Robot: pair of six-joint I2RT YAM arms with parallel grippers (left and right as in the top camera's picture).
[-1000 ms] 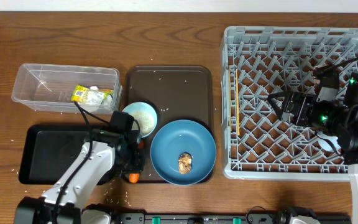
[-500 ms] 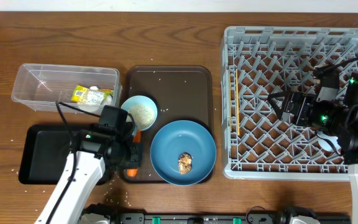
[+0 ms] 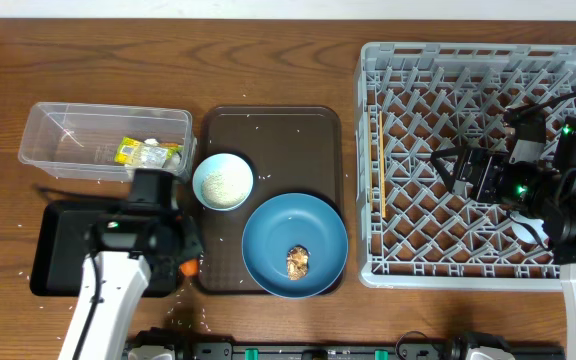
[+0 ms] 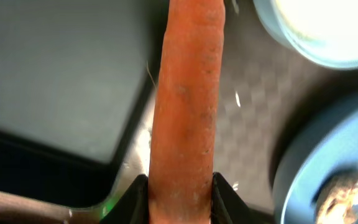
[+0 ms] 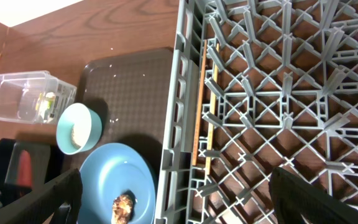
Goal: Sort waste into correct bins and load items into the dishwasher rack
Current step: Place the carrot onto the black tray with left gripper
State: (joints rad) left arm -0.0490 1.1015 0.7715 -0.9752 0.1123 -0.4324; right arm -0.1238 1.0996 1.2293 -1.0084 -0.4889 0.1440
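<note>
The left gripper is seen clenched on the orange carrot, whose lower end is pinched between the two dark fingers while its length runs straight away from the wrist camera. In the overhead view the carrot is found at the gap between the shallow black tray and the dark-brown serving tray, near the front left corner of the latter; whether it is touching either cannot be told. The light blue bowl, with rice grains in it, is set on the serving tray just behind the carrot, and the blue plate, on which the brown food lump lies, is placed to its right. Behind the black tray stands the clear plastic box, in which the yellow-green wrapper is held. The right gripper is held over the grey dishwasher rack with its fingers spread wide and nothing between them.
</note>
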